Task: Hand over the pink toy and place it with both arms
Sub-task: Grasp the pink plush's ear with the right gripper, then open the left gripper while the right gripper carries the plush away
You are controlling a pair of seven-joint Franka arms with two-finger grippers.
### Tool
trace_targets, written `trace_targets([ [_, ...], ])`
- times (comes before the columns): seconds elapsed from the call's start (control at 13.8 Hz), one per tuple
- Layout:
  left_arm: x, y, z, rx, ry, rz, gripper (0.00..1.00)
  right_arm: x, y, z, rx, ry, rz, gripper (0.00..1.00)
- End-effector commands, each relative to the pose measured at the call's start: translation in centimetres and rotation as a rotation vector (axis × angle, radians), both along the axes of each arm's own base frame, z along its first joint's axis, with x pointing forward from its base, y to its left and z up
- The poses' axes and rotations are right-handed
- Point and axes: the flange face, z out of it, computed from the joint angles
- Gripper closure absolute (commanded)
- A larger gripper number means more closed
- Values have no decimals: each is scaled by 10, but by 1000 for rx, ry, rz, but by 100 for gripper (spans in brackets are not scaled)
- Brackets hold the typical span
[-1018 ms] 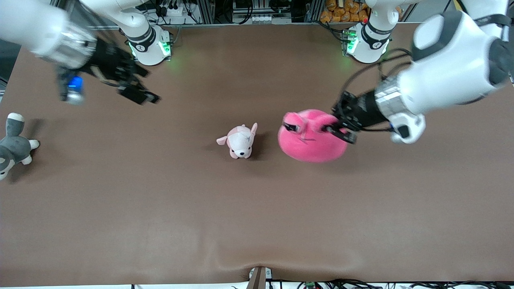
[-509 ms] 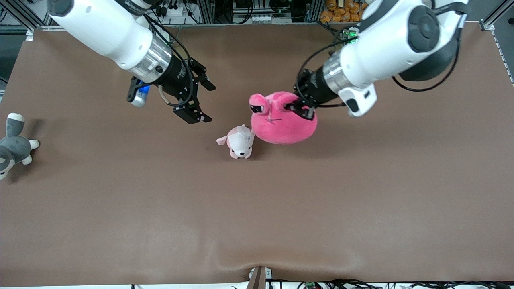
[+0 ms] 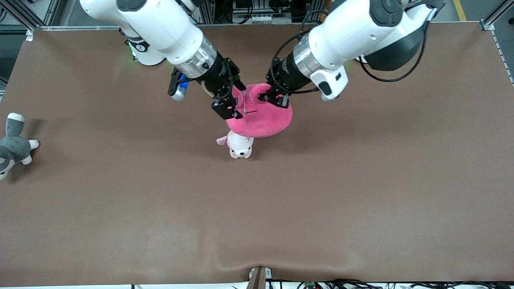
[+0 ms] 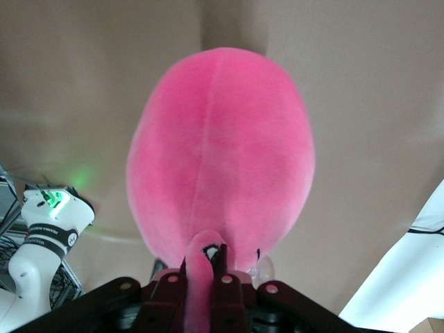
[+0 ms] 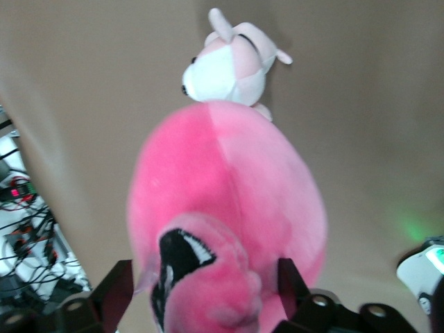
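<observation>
A wide brown worktop fills the scene, with cluttered equipment along the robots' end. At the right arm's end lies a grey-and-white plush, well apart from the action. Over the worktop's middle, the right gripper has its jaws spread either side of the pink toy's eye stalk, not yet clamped. Directly below the hanging toy sits a small pale dog plush. The left gripper has its jaws closed on a fold of the toy, carrying it. Judged from this, pickup is done; handover is underway, release and placing remain. Bare worktop lies all around; only the dog plush crowds the space beneath.
</observation>
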Motion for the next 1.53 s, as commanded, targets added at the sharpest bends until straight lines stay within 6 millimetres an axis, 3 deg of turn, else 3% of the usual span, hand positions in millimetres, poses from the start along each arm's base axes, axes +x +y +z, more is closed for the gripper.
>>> trace_targets([
  [0.0, -1, -9, 6, -13, -13, 18, 100, 4, -6, 2, -29, 26, -15, 100],
  [0.58, -1, -6, 10, -15, -19, 21, 100, 4, -11, 1, -95, 6, 3, 100],
  [0.8, 5, 3, 12, -15, -22, 35, 100, 14, -25, 13, -95, 1, -16, 100],
  [0.87, 5, 4, 13, -14, -17, 38, 61, 17, -29, 17, -107, -10, -19, 100],
  [0.95, 5, 5, 13, -7, -15, 37, 10, 19, -34, 23, -123, -25, -21, 100],
  [1.02, 4, 7, 14, 0, -21, 36, 0, 28, -47, 30, -135, -34, -40, 100],
  [1.24, 11, 33, 17, 46, 9, 39, 0, 46, -76, 31, -202, -78, -67, 100],
  [1.38, 10, 58, 34, 76, -22, 3, 0, 64, -120, 19, -254, -25, -57, 100],
  [1.45, 12, 78, 41, 94, -45, -47, 0, 73, -151, 12, -284, 9, -29, 100],
])
